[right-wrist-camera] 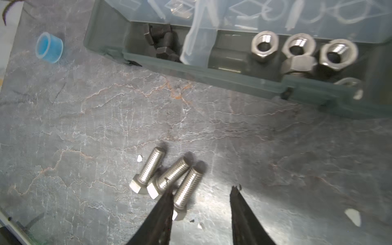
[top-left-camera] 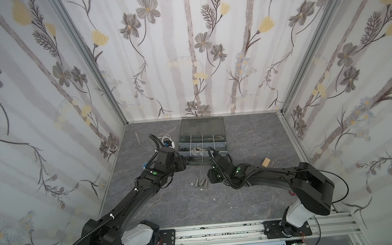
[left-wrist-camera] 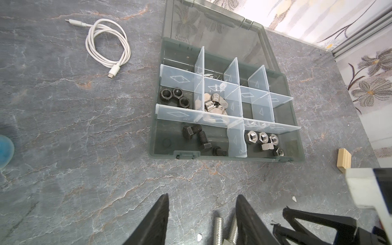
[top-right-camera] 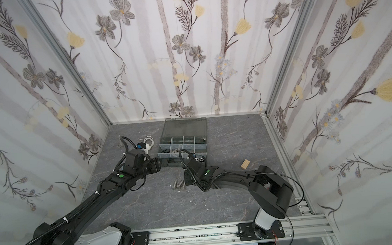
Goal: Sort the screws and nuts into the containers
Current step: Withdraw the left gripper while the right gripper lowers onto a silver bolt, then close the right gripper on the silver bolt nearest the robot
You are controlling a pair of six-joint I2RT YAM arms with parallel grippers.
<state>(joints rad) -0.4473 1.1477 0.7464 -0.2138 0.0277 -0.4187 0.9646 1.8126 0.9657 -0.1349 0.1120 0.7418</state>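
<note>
Three silver screws (right-wrist-camera: 169,178) lie side by side on the table (top-left-camera: 200,182) in front of the open case (left-wrist-camera: 153,137). My right gripper (right-wrist-camera: 201,189) hangs open just over them, with one finger (right-wrist-camera: 167,203) across the middle screw and the outermost screw inside the gap. My left gripper (left-wrist-camera: 203,196) is open and empty, raised near the case front (top-left-camera: 189,161). The containers hold black nuts (left-wrist-camera: 175,97), silver wing nuts (left-wrist-camera: 215,104), black screws (left-wrist-camera: 199,137) and silver hex nuts (left-wrist-camera: 264,141).
A coiled white cable (left-wrist-camera: 106,46) lies left of the case. A wooden block (top-left-camera: 266,162) sits to the right. A blue cap (right-wrist-camera: 49,47) rests near the case's front left corner, and small scissors (top-left-camera: 138,139) at the back left. White specks dot the table.
</note>
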